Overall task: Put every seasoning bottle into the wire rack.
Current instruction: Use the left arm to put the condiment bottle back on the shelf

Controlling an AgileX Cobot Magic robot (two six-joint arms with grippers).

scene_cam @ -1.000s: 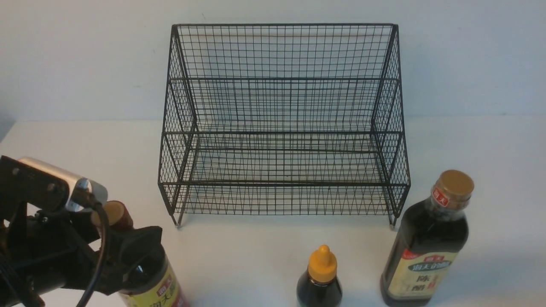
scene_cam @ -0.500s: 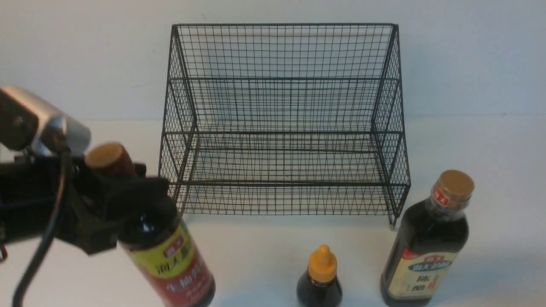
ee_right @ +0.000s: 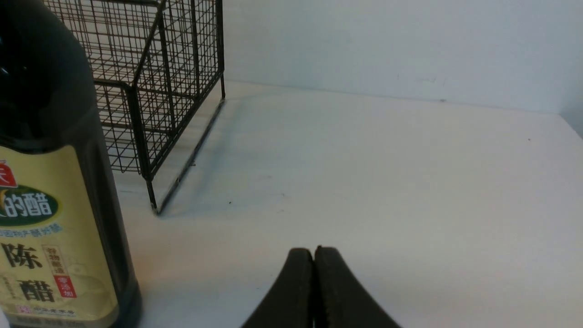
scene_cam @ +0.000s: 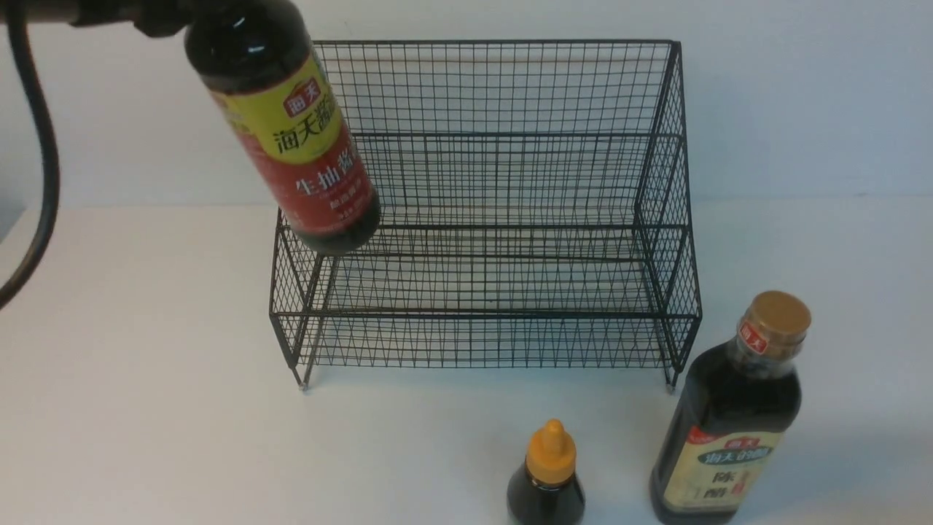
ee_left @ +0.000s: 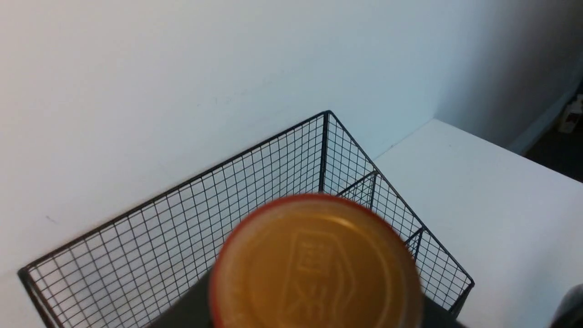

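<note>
The black wire rack (scene_cam: pixel 481 182) stands at the back of the white table with nothing in it. My left gripper (scene_cam: pixel 157 16), mostly cut off at the top edge, is shut on the tall round bottle (scene_cam: pixel 291 131) with the red-yellow label. The bottle hangs tilted in the air over the rack's left side. Its cap (ee_left: pixel 314 264) covers the lower middle of the left wrist view, in front of the rack (ee_left: pixel 182 228). The squarish cream-label bottle (scene_cam: pixel 729 423) and the small orange-nozzle bottle (scene_cam: pixel 547 474) stand in front of the rack. My right gripper (ee_right: pixel 314 255) is shut and empty, low beside the squarish bottle (ee_right: pixel 50 205).
A pale wall rises right behind the rack. A black cable (scene_cam: pixel 36 182) hangs from the left arm at the far left. The rack's right front corner (ee_right: pixel 150 182) is close to the squarish bottle. The table's edge shows at the right (ee_left: pixel 524 155).
My left gripper has lifted the round bottle from the table's front left, up and forward to the rack's left side. The other bottles and the right gripper have not moved.
</note>
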